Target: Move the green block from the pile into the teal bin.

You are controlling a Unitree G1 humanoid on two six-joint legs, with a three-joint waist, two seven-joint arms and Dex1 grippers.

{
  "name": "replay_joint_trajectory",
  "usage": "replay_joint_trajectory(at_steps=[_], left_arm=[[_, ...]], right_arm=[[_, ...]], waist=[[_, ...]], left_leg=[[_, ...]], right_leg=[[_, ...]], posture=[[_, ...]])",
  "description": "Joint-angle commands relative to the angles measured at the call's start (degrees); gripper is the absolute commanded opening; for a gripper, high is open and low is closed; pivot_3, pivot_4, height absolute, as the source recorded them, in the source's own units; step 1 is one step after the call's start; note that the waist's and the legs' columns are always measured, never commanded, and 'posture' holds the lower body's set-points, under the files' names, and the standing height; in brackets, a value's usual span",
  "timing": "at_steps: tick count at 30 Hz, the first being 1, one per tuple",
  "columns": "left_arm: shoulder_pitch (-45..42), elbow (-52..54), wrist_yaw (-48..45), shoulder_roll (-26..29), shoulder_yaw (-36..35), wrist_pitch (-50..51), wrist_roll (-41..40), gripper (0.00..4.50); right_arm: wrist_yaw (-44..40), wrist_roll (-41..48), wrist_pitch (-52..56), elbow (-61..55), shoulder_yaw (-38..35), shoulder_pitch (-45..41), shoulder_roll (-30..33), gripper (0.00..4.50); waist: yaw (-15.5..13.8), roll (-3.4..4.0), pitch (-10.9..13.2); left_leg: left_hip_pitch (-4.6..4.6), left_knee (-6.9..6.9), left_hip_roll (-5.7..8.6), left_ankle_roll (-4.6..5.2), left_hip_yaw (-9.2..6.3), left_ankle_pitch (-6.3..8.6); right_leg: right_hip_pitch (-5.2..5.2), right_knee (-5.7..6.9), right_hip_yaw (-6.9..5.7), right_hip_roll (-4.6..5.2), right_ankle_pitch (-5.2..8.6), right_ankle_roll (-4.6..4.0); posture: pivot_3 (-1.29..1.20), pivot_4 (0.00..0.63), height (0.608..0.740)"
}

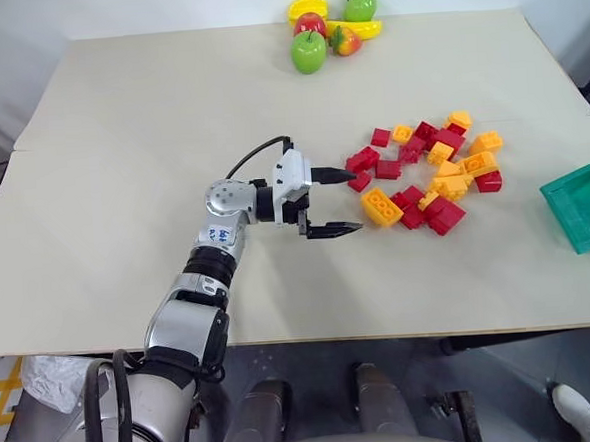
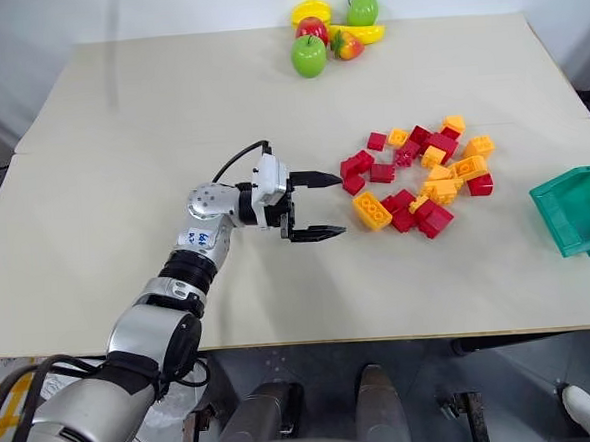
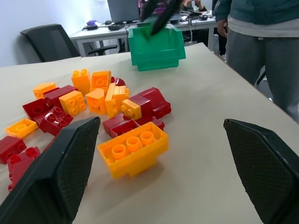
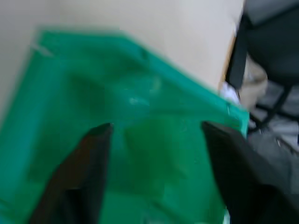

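The pile (image 1: 432,168) of red and orange-yellow bricks lies on the table's right half. My left gripper (image 1: 358,200) hovers level just left of it, open, pointing at the nearest orange brick (image 3: 133,149), with nothing between its fingers (image 3: 56,177). The teal bin (image 1: 585,205) stands at the table's right edge. My right gripper (image 4: 156,127) hangs over the bin's inside, open; its black fingers (image 3: 159,11) also show above the bin in the left wrist view. The green block cannot be told apart from the bin's blurred green floor.
A bunch of toy fruit (image 1: 328,29) sits at the table's far edge. A person (image 3: 261,46) stands by the table beyond the bin. The wide beige tabletop (image 1: 122,171) stretches left of the pile.
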State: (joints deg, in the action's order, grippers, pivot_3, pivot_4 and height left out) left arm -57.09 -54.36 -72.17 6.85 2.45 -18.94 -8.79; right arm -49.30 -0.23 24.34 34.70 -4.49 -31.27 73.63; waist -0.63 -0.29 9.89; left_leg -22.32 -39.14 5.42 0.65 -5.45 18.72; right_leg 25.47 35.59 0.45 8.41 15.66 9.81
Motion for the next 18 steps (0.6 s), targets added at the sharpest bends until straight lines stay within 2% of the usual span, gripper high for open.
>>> replay_joint_trajectory(at_steps=[1,6,9,11,13,16,18], left_arm=[[-1.18,0.70,2.36,0.99,-0.79,0.52,-0.11,4.50],[-1.90,0.10,3.90,2.28,-3.16,5.07,-2.12,4.50],[-1.03,2.36,5.44,5.41,-6.60,13.60,-5.28,4.50],[1.09,5.16,5.77,7.63,-6.30,14.89,-4.61,4.50],[3.33,8.66,3.58,9.66,-5.16,17.26,-4.45,4.50],[7.62,13.66,0.14,13.14,-5.23,17.56,-5.40,4.50],[9.57,15.51,-0.23,15.13,-5.69,18.65,-5.87,4.50]], right_arm=[[-0.85,-0.10,-2.06,-0.68,-0.84,-2.28,0.29,4.49],[-1.57,2.23,-0.11,-4.01,-3.01,-3.53,-0.79,4.49],[-6.60,9.97,4.14,-17.61,-9.71,5.07,-2.84,4.49],[-9.37,14.55,6.53,-27.63,-14.68,12.98,-5.21,4.49],[-10.09,16.20,5.82,-32.41,-18.12,19.21,-7.31,4.49],[-14.79,19.96,-0.68,-37.55,-22.56,28.21,-12.19,4.49],[-15.34,21.77,-4.74,-38.84,-24.80,30.90,-15.56,4.49]], waist=[[0.36,0.00,0.00],[0.59,0.00,0.00],[0.65,0.00,0.00],[0.73,-0.03,0.02],[0.64,-0.03,0.02],[-0.04,-0.03,0.02],[-0.07,-0.04,0.02]], left_leg=[[0.01,0.00,0.00,0.00,0.00,0.00],[0.00,-0.01,0.00,-0.01,-0.02,-0.01],[0.00,0.01,-0.02,-0.02,-0.04,-0.01],[-0.01,0.03,-0.10,-0.04,-0.15,-0.01],[-0.01,0.01,-0.08,-0.04,-0.16,0.00],[-0.01,-0.05,0.06,0.03,-0.17,-0.02],[0.03,-0.04,0.04,0.03,-0.18,-0.02]], right_leg=[[0.00,0.00,0.00,0.00,0.00,0.00],[0.00,0.02,0.00,0.00,0.00,0.00],[0.01,0.09,-0.01,-0.01,0.00,0.00],[0.01,0.13,-0.07,-0.09,0.00,-0.01],[0.00,0.15,-0.06,-0.07,0.00,-0.01],[-0.06,0.13,-0.06,0.05,-0.02,0.03],[-0.11,0.07,-0.07,0.02,-0.02,0.04]], posture=[[0.00,0.150,0.740],[0.00,0.150,0.740],[0.00,0.150,0.740],[0.00,0.150,0.740],[0.00,0.150,0.740],[0.00,0.150,0.740],[0.00,0.150,0.740]])
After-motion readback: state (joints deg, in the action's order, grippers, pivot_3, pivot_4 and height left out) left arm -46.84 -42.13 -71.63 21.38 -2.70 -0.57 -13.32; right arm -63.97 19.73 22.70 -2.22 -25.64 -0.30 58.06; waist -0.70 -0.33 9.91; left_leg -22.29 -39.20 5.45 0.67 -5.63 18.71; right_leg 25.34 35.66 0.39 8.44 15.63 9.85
